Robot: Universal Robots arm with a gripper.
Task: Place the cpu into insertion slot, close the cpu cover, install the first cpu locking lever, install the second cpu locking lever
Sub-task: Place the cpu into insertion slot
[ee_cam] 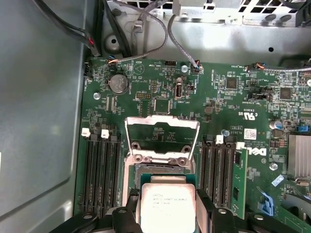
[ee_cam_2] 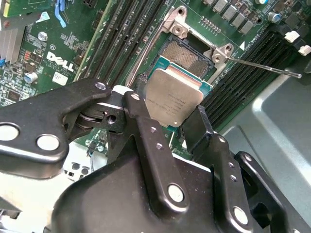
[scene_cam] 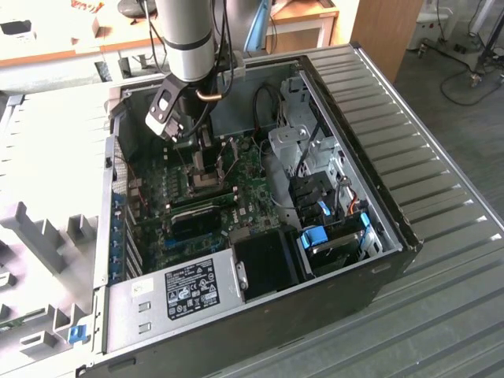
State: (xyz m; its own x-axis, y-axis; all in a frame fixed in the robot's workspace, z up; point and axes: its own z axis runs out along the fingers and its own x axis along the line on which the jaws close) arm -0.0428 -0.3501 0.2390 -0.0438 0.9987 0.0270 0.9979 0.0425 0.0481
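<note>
- Inside the case (scene_cam: 370, 142), the arm (scene_cam: 187, 39) reaches steeply down over the board (ee_cam: 146, 87).
- Gripper (ee_cam_2: 167, 109) fingers (ee_cam_2: 197, 124) clamp the cpu (ee_cam_2: 175, 94) by opposite edges, partly over the slot (ee_cam_2: 187, 56).
- Cover (ee_cam: 163, 121) stands raised beyond the slot.
</note>
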